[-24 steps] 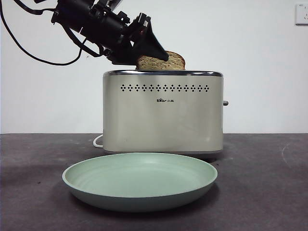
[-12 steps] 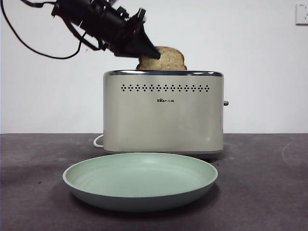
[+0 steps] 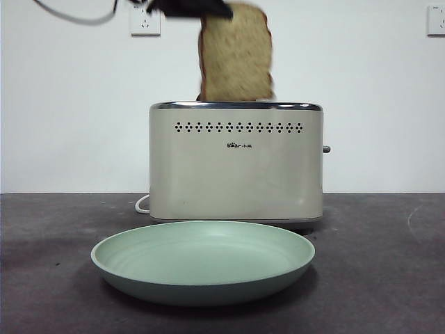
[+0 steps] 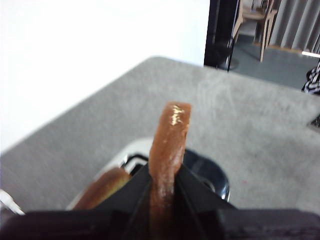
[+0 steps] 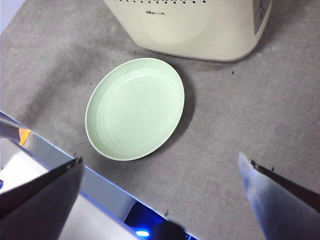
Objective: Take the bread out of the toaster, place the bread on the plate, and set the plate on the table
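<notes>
The bread [image 3: 235, 54] hangs upright over the cream toaster [image 3: 236, 163], its lower edge level with the chrome rim. My left gripper [image 3: 201, 8] is shut on the slice's upper left corner, at the top edge of the front view. The left wrist view has the bread [image 4: 167, 145] edge-on between the jaws of that gripper [image 4: 165, 175], with the toaster's open slot [image 4: 207, 172] below. The mint-green plate [image 3: 201, 261] lies on the table [image 3: 375, 278] in front of the toaster. High above the plate [image 5: 135, 107], my right gripper [image 5: 160, 192] stands open and holds nothing.
A second, paler slice [image 4: 102, 187] sits in the toaster's other slot. A white cord [image 3: 141, 204] loops out behind the toaster's left side. The table's near edge [image 5: 60, 155] runs close to the plate in the right wrist view. Wall sockets [image 3: 144, 21] are mounted behind.
My left gripper has risen with the bread, from just the domed top showing above the rim to nearly the whole slice out of the slot. Plate and toaster stayed put.
</notes>
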Robot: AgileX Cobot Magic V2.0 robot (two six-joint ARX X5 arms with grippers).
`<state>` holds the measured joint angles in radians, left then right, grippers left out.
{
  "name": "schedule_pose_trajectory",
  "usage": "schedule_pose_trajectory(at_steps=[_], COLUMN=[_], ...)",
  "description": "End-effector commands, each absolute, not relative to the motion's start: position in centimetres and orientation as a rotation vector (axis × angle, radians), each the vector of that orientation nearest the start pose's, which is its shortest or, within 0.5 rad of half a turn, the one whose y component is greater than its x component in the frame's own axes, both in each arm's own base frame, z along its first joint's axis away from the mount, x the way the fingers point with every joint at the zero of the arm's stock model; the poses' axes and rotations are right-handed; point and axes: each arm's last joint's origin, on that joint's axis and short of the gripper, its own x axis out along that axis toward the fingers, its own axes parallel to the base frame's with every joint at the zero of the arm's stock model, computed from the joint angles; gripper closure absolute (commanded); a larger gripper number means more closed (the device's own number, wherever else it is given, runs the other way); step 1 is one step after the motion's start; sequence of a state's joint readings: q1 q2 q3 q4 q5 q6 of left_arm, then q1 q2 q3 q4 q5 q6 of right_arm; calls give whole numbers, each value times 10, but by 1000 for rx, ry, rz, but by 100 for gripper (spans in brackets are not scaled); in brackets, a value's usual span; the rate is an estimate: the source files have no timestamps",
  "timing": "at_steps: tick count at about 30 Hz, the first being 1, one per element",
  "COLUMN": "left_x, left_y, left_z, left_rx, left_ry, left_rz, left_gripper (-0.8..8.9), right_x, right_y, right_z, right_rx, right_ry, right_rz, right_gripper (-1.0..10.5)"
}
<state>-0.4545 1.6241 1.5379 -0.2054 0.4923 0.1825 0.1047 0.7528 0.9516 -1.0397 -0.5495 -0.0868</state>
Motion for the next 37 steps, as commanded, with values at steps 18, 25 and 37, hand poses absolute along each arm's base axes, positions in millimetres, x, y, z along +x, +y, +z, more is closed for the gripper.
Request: schedule_pose_trajectory(at_steps=[18,25,37], left_x=[138,101,71], left_y=[-79,-63,-49], left_z=[489,476,388], left_rx=[183,184,39], left_ry=[103,190,347], left_rz=[-808,-819,-808], left_gripper=[819,819,819], right_x=[175,216,256], right_y=[37,65,118], right_z=[302,267,194], right_rx=[211,192,114], right_ry=[908,1050,1265], right_rz=[678,751,797], right_gripper=[393,448,449])
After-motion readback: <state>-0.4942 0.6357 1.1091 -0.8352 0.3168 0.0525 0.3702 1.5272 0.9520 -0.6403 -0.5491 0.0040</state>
